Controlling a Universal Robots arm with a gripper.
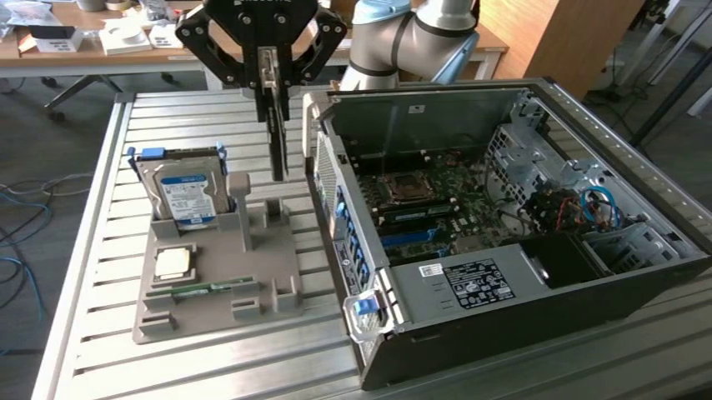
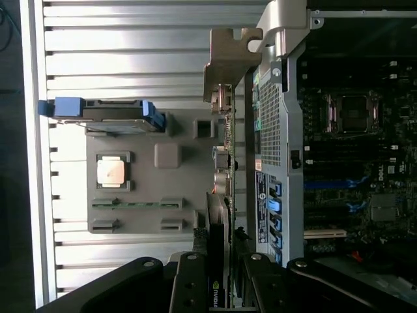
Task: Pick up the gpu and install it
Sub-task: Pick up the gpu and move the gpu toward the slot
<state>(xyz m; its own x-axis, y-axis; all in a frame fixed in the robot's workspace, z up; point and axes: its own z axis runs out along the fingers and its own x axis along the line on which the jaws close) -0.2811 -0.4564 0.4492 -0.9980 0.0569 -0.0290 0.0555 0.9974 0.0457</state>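
Note:
The gpu point(image 1: 278, 137) is a thin dark card hanging edge-down in the air, with my gripper point(image 1: 270, 83) shut on its upper part. It hangs above the back right of the grey holder point(image 1: 267, 275), just to the exterior view's left of the open computer case point(image 1: 501, 233). In the wrist view the gpu point(image 2: 221, 189) appears edge-on between the holder point(image 2: 182, 208) and the case wall, with its silvery bracket point(image 2: 228, 62) at the far end. My gripper point(image 2: 218, 277) clamps the card's near end.
The holder carries a blue-labelled hard drive point(image 1: 187, 196) standing upright, a square processor point(image 1: 172, 263) and a green memory stick point(image 1: 206, 289). The case lies on its side with the motherboard point(image 1: 428, 200) exposed. Everything rests on a slatted metal table point(image 1: 100, 333).

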